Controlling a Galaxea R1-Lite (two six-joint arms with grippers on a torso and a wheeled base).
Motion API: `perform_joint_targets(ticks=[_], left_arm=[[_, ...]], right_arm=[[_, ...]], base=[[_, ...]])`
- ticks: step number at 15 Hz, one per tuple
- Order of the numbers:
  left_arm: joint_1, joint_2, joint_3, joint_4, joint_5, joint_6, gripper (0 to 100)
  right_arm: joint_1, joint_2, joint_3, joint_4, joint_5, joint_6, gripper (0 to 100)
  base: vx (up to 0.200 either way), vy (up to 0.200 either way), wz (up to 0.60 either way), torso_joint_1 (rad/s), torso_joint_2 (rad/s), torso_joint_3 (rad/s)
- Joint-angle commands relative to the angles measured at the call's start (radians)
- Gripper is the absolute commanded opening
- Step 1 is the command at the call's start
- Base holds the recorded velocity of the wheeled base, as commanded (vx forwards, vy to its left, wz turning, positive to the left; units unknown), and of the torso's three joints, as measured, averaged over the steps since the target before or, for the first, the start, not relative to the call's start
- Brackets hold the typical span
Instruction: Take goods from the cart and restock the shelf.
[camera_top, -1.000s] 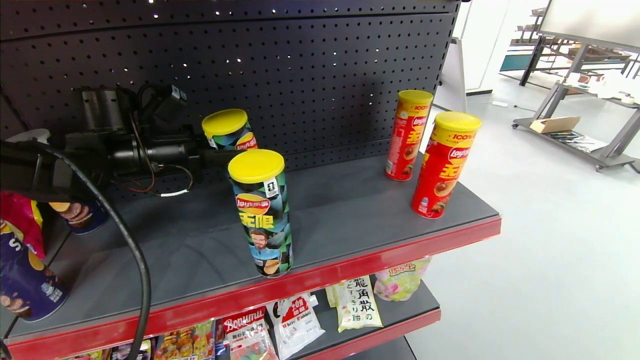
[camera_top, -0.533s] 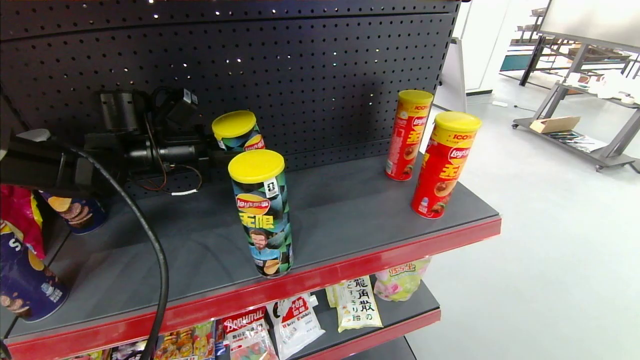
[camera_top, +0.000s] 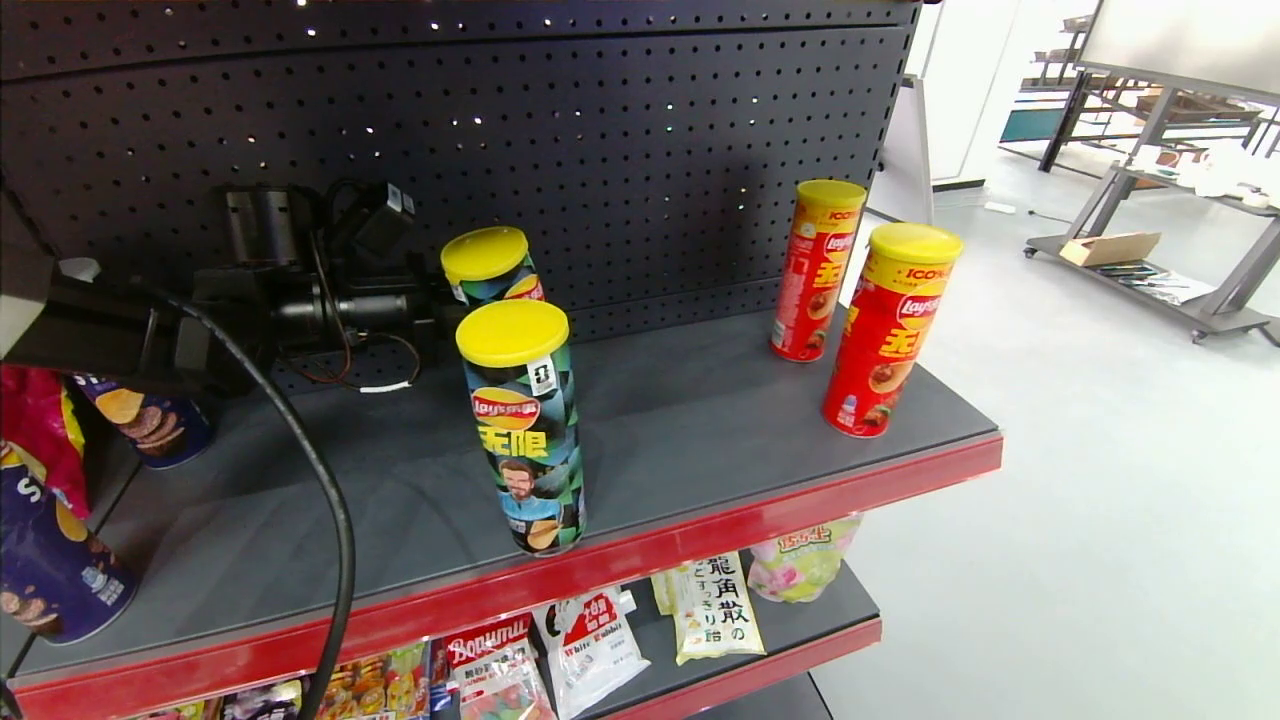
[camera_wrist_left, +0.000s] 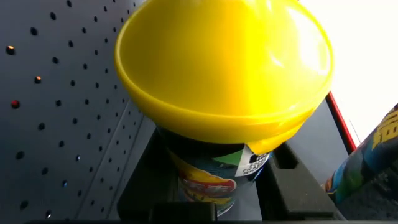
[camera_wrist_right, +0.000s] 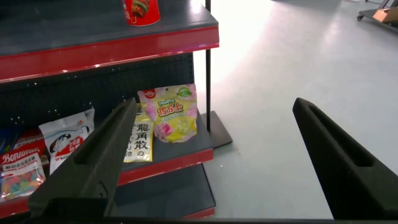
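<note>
At the left edge of the shelf (camera_top: 700, 420) stood a purple pack (camera_top: 50, 560), with a red bag (camera_top: 35, 430) above it and a blue can (camera_top: 150, 425) further back. A black cable (camera_top: 335, 520) hung in a loop across the shelf's front lip. The left arm lay along the pegboard (camera_top: 650, 150), and the left gripper (camera_wrist_left: 214, 193) had its fingers closed on either side of a green can (camera_top: 487, 262) with a yellow lid, gripping it below the lid. That can sat near the pegboard and leaned slightly. A second green can, the front can (camera_top: 522, 420), stood upright near the red lip directly before it and hid its lower part, so whether its base touched the shelf could not be told.

Well apart to the right stood two red cans, both upright: the rear one (camera_top: 815, 270) close to the pegboard, the nearer one (camera_top: 887, 330) just beside it toward the shelf's corner. A trolley (camera_top: 1150, 270) stood in the room beyond.

The right gripper (camera_wrist_right: 211, 162) hung low by the lower shelf (camera_wrist_right: 168, 165), its jaws spread wide with nothing between them. Snack bags (camera_wrist_right: 171, 115) lay on that lower shelf.
</note>
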Motion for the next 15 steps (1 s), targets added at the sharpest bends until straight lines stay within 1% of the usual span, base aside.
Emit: perform_joint_targets(ticks=[1,4,5,6,10,11,13,15], left_arm=[[-0.001,-0.001,0.001,0.002,-0.002,0.0,0],[-0.003,0.005,0.001,0.001,-0.018,0.002,0],[-0.003,0.005,0.004,0.002,-0.019,0.012,0],[-0.003,0.005,0.006,0.004,-0.019,0.022,0],[-0.001,0.002,0.006,0.016,-0.018,0.025,0],[0.002,-0.001,0.006,0.019,-0.011,0.037,0],[0.002,-0.004,0.006,0.025,-0.005,0.037,0],[0.004,-0.023,0.001,0.074,-0.002,0.039,0]], right_arm=[[0.0,0.002,-0.001,0.0,0.0,0.0,100],[0.0,0.002,-0.001,0.0,0.0,0.0,100],[0.0,0.002,0.001,0.0,0.0,0.0,100],[0.0,0.002,-0.001,0.0,0.0,0.0,100],[0.0,0.002,0.001,0.0,0.0,0.0,100],[0.0,0.002,-0.001,0.0,0.0,0.0,100],[0.0,0.002,0.001,0.0,0.0,0.0,100],[0.0,0.002,-0.001,0.0,-0.001,0.0,100]], base=[[0.0,0.0,0.0,0.0,0.0,0.0],[0.0,0.0,0.0,0.0,0.0,0.0],[0.0,0.0,0.0,0.0,0.0,0.0],[0.0,0.0,0.0,0.0,0.0,0.0],[0.0,0.0,0.0,0.0,0.0,0.0],[0.0,0.0,0.0,0.0,0.0,0.0],[0.0,0.0,0.0,0.0,0.0,0.0],[0.0,0.0,0.0,0.0,0.0,0.0]])
